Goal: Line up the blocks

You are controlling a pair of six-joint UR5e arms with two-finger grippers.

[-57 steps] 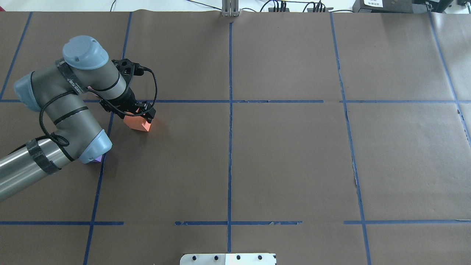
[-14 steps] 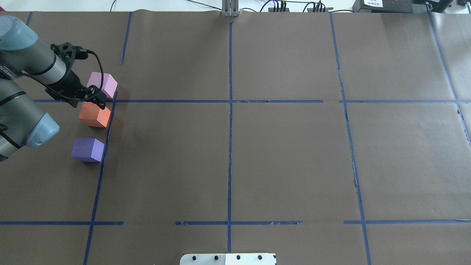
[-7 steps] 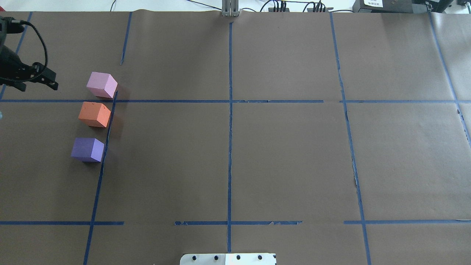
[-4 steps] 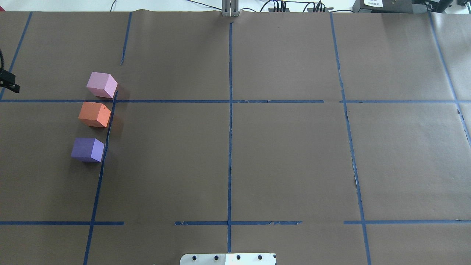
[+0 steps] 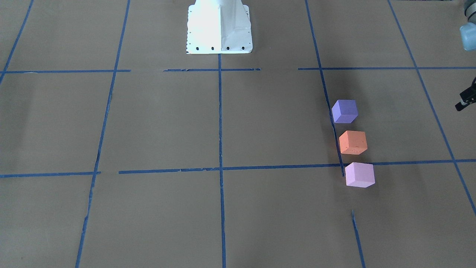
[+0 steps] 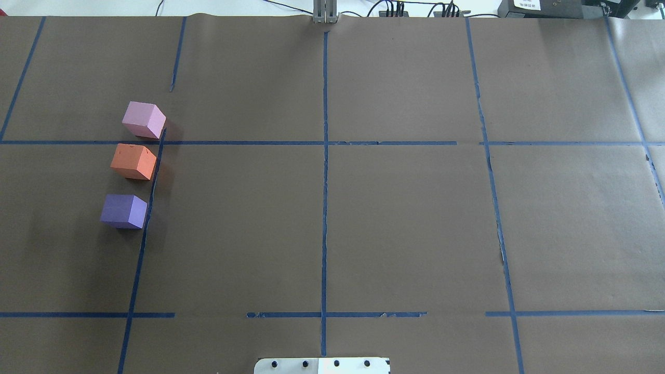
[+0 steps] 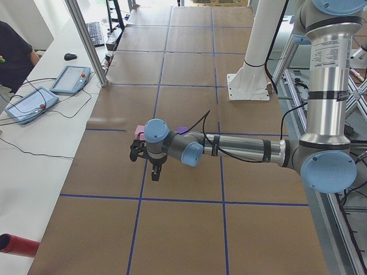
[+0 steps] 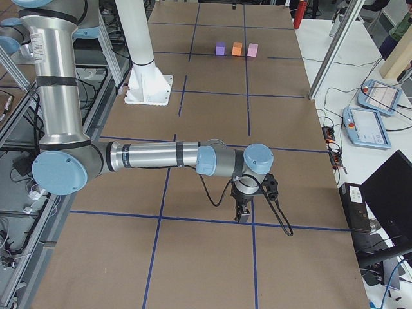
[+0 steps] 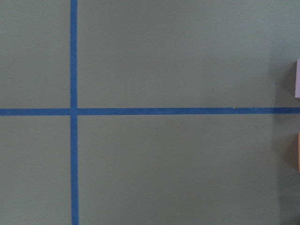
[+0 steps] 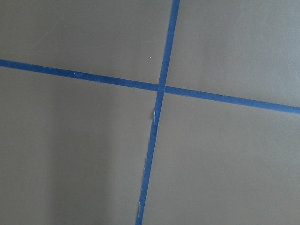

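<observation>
Overhead exterior: three aligned blocks (image 6: 133,161); left claw (image 7: 144,166), right claw (image 8: 243,215) states indiscernible.

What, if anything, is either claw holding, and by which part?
Nothing. The orange block, purple block and pink block sit free on the table, and the left claw and right claw are away from them.

Three little matte foam cubes sit flat over on the left, lined up near to far. The purple block (image 6: 123,211) is nearest, the orange block (image 6: 133,161) in the middle and the pink block (image 6: 144,119) farthest. None are touching, the orange-purple gap is the wider one, and the row slants slightly.
</observation>
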